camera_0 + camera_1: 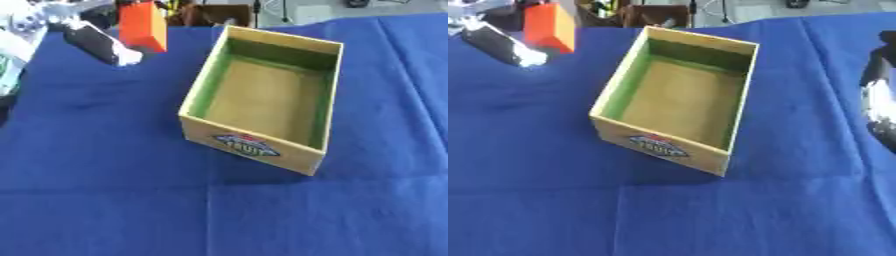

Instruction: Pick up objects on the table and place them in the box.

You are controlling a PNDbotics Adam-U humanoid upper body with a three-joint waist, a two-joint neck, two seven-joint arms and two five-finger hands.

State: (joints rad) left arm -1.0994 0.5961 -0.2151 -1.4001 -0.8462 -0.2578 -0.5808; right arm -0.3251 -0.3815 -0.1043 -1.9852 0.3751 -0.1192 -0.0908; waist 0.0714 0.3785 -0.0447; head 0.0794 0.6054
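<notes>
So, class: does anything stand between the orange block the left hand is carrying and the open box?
Nothing visible. The orange block hangs at the left hand, left of the box; only bare blue cloth lies between.

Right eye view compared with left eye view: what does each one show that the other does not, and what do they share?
Only the right eye view shows the right hand, at its right edge; its fingers cannot be made out. Only the left eye view shows more of the white left arm at the left edge. Both show the left hand beside an orange block, the empty wooden box and the blue cloth.
</notes>
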